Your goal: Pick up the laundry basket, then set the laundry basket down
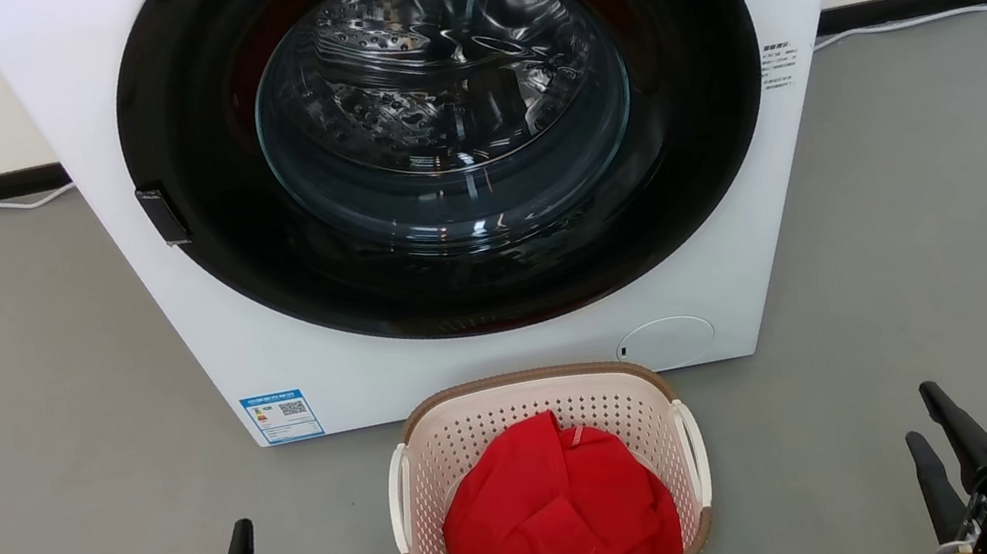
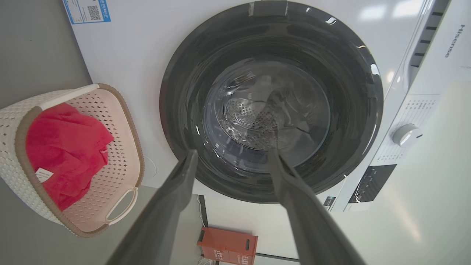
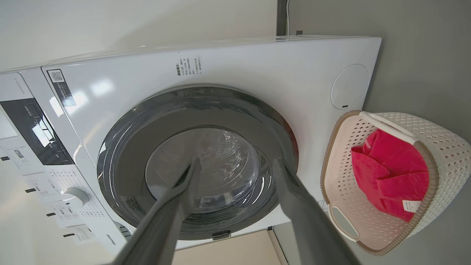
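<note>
Cream-white plastic with a brown rim, the laundry basket [image 1: 527,379] sits on the grey floor [image 1: 18,401], to the right of the left pincer [image 1: 253,553] and to the left of the right pincer [image 1: 921,417], well apart from each. A red garment [image 1: 555,510] lies inside it, and the washing machine [image 1: 193,360] stands just beyond. Both pincers have their fingers parted and hold nothing. The loop handles [image 1: 695,450] are untouched. By appearances the lift has not begun: reach, grip, raise and set-down remain.

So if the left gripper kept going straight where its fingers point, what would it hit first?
The left gripper would probably meet the washing machine door; the laundry basket lies off to one side. Depth is unclear.
</note>
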Available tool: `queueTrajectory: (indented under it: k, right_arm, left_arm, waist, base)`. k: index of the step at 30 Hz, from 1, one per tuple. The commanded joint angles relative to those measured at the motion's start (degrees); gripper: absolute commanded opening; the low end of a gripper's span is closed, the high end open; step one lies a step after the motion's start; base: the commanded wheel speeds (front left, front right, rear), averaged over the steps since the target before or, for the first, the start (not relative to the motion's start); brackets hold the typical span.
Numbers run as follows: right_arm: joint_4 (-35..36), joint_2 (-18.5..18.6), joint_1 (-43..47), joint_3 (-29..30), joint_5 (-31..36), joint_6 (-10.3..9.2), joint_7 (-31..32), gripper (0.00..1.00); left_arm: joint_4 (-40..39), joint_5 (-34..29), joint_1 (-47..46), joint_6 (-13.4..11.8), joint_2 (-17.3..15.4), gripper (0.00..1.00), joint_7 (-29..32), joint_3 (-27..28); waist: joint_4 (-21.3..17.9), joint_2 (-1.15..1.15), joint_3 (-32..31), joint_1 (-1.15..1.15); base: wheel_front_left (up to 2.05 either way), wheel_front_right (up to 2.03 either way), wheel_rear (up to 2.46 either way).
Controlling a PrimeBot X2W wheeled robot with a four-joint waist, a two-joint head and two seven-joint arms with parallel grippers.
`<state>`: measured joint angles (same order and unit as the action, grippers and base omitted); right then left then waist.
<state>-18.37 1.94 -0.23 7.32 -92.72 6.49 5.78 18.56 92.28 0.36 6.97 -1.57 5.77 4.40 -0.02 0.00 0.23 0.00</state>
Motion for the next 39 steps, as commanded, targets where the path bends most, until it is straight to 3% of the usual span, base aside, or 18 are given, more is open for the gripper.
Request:
queueTrajectory:
  k: [1,16,39]
  right_arm:
    - [2.07,0.44,-1.85,-0.24,0.09,0.12,-0.71,1.00]
    - [3.83,0.69,-1.14,-1.21,4.93,0.22,-3.12,1.00]
    - [4.88,0.82,-2.53,-2.85,29.79,0.39,-6.96,1.00]
  left_arm:
    - [-1.80,-0.01,-2.05,0.10,-0.35,1.00,-0.60,-0.37]
    - [-2.57,-2.42,-1.97,0.14,-0.46,1.00,-2.96,-1.90]
    - [-1.88,-18.95,-3.70,0.23,-0.65,1.00,-6.84,-3.00]
  waist:
    - [0.00,0.00,-0.07,0.09]
    - [-0.08,0.00,0.03,0.00]
    - [-0.22,0.00,-0.01,0.00]
  base:
    - [0.00,0.00,0.00]
    - [0.00,0.00,0.00]
    - [0.00,0.00,0.00]
